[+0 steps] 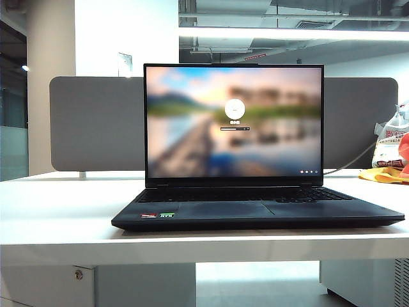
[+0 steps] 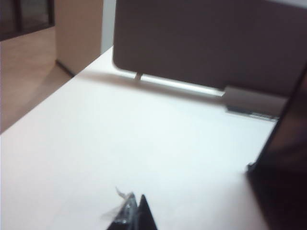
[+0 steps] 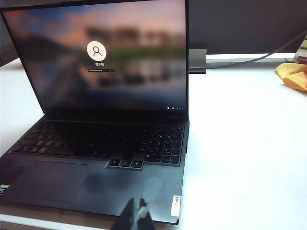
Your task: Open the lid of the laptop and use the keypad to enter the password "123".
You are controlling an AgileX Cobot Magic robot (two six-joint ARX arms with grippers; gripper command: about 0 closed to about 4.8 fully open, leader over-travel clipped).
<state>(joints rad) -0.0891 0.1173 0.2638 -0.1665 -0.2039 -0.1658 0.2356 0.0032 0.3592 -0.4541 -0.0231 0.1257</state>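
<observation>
Nearest of all, the right gripper (image 3: 135, 216) hangs just off the laptop's (image 1: 255, 214) front right corner, its fingers pressed together into a single point and holding nothing. That laptop sits square in the middle of the white worktop (image 1: 57, 217), front edge close to the worktop's front edge. Its lid (image 1: 234, 121) stands fully upright, and the screen shows a login page with characters already in the password field, so I judge the opening step finished and the typing step already begun. The keypad (image 3: 165, 143) lies at the right end of the keyboard, close ahead of the right gripper. Over by the laptop's left side, the left gripper (image 2: 132, 215) hovers above bare worktop; only a blurred dark tip shows, but it is shut. A grey partition board (image 1: 96, 125) runs along the worktop's back edge. Next, I reckon, the closed tip must come forward and down onto the next key, pressing that key alone without brushing its neighbours.
</observation>
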